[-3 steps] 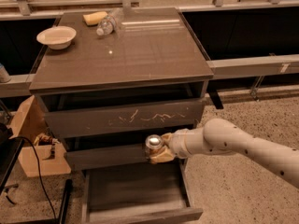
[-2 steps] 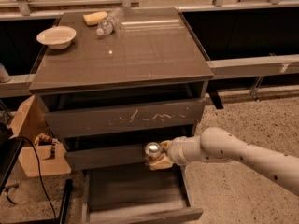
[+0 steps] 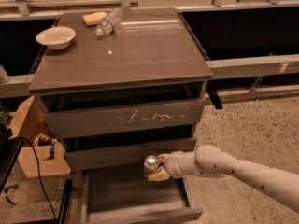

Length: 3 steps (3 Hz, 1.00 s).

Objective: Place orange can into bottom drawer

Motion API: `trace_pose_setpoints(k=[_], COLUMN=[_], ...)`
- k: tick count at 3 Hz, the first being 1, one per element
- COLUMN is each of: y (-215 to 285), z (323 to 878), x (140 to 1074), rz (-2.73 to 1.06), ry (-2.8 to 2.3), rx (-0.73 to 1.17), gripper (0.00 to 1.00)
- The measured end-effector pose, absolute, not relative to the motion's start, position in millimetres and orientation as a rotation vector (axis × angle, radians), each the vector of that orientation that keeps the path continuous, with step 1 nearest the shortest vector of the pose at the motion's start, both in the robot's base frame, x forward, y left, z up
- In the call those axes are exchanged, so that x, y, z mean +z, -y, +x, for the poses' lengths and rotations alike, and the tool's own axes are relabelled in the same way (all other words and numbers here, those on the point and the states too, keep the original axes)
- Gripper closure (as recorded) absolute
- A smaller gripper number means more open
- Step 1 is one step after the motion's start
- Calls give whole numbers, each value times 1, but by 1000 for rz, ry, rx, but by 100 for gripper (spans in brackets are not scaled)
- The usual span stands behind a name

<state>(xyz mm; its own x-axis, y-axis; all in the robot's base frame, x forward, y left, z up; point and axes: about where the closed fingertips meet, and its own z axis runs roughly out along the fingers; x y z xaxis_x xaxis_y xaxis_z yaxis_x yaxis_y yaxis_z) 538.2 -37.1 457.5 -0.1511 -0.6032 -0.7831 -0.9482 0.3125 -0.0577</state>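
Note:
The orange can (image 3: 150,164) shows its shiny silver top and stands upright between the fingers of my gripper (image 3: 156,167). The gripper is shut on it and holds it over the back right part of the bottom drawer (image 3: 135,198). That drawer is pulled out and its wide shallow tray looks bare. My white arm (image 3: 233,170) reaches in from the lower right. The can hangs just in front of the middle drawer front (image 3: 126,153). Its label is mostly hidden by the fingers.
The white-scratched drawer front (image 3: 126,118) is above. On the cabinet top (image 3: 140,50) lie a white bowl (image 3: 55,36), a clear plastic bottle (image 3: 106,24) and a yellow sponge (image 3: 94,18). A cardboard box (image 3: 33,143) and a black cable stand at the left.
My gripper with the can has moved down, closer to the open bottom drawer.

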Motion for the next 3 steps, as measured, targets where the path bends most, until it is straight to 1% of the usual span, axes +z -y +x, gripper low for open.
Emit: trace_pose_setpoints(k=[1, 2, 3], y=[29, 26, 25], z=[531, 531, 537], x=[419, 412, 384], rz=[-1395, -1389, -1376], ry=[-1858, -1855, -1850], rx=[634, 641, 639], gripper=[100, 100, 100])
